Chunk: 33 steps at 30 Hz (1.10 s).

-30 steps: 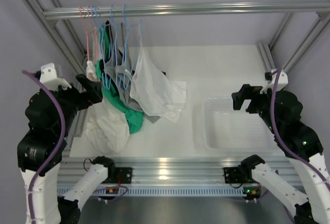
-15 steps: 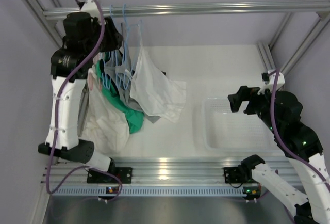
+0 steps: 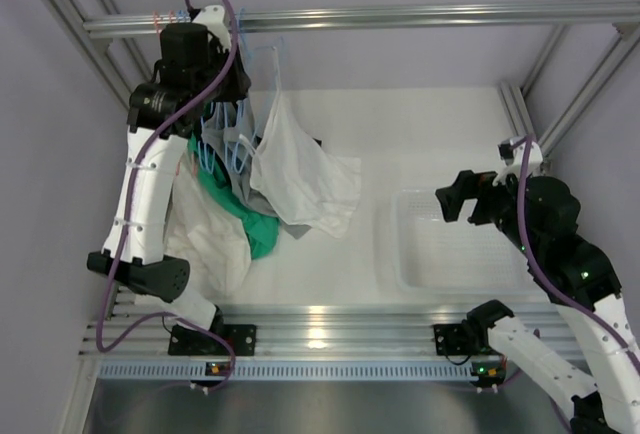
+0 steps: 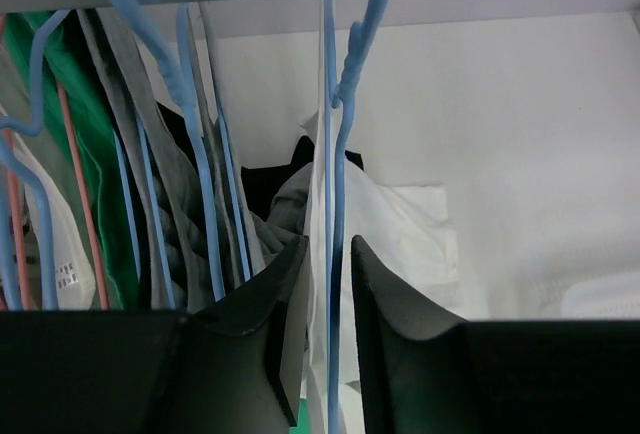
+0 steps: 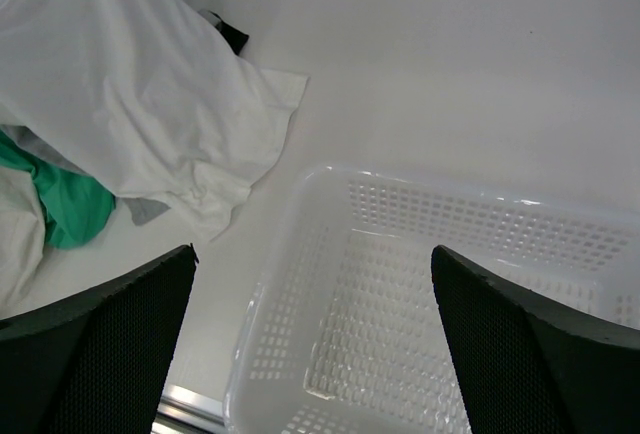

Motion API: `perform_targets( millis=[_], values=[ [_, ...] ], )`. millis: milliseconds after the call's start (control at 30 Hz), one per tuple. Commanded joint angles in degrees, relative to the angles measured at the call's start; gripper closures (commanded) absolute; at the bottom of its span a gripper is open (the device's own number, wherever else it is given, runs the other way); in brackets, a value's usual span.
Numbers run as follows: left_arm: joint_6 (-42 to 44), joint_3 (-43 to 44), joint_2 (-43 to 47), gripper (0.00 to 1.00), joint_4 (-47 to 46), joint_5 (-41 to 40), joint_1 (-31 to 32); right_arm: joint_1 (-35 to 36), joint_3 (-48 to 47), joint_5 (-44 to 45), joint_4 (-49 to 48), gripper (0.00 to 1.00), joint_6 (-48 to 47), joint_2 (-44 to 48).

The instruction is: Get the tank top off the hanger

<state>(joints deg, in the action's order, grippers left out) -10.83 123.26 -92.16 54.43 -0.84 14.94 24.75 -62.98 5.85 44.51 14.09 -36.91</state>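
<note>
A white tank top (image 3: 300, 169) hangs from a blue hanger (image 4: 336, 144) on the overhead rail (image 3: 400, 17), the rightmost of a row; its hem drapes onto the table. It also shows in the left wrist view as white cloth (image 4: 395, 224), and the right wrist view catches the tank top (image 5: 130, 104) too. My left gripper (image 3: 238, 62) is raised up by the rail. Its jaws (image 4: 330, 246) stand narrowly apart, with the hanger's thin blue wire between them and a slit of light on the left. My right gripper (image 3: 452, 199) hangs wide open (image 5: 312, 249) over the basket, holding nothing.
Several other hangers, blue and pink, carry grey and green garments (image 3: 235, 209) left of the tank top. A white garment (image 3: 210, 244) trails down at the lower left. A white perforated basket (image 3: 455, 244) sits on the table at the right. Frame posts stand at both sides.
My left arm swung up from the low left to the rail, and its jaws narrowed around the rightmost blue hanger. The right gripper drifted slightly left, still wide open.
</note>
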Motion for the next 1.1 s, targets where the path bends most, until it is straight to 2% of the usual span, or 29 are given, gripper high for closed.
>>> perform_targets(
  millis=[0, 167, 267, 300, 333, 400, 767, 933, 1067],
  values=[
    [1.07, -0.92, 1.89, 0.73, -1.79, -1.09, 0.53, 0.91, 0.05, -1.71, -2.67, 0.01, -0.38, -0.97],
    [1.16, -6.17, 3.47, 0.73, -3.71, 0.58, 0.88, 1.0, 0.4, -1.72, -2.76, 0.01, -0.38, -1.06],
    [0.99, -8.73, 4.36, 0.76, -5.21, 0.31, 1.41, 0.91, 1.02, -1.98, -3.03, 0.01, -0.2, -1.06],
    [0.81, -9.61, 4.44, 0.79, -5.3, -0.38, 1.58, 1.0, 1.37, -2.15, -3.03, 0.01, -0.2, -0.98],
    [0.64, -9.97, 4.62, 0.91, -5.3, -0.74, 1.76, 1.0, 1.46, -2.33, -3.03, 0.01, -0.11, -1.06],
    [0.46, -10.23, 4.71, 1.0, -5.48, -1.53, 1.94, 1.0, 1.72, -2.42, -3.12, 0.01, -0.02, -0.98],
    [-0.42, -4.79, 6.82, 1.0, -7.85, -2.15, 3.08, 1.0, 3.48, -2.86, -4.61, 0.01, 0.33, -1.24],
    [-0.94, -4.7, 7.43, 1.0, -9.43, -0.48, 3.17, 1.0, 3.3, -1.98, -4.79, 0.01, -0.2, -1.85],
    [-2.35, -7.85, 10.06, 1.0, -9.35, 2.75, 3.25, 1.0, 3.48, -2.15, -5.92, 0.01, -0.2, -2.2]
  ],
)
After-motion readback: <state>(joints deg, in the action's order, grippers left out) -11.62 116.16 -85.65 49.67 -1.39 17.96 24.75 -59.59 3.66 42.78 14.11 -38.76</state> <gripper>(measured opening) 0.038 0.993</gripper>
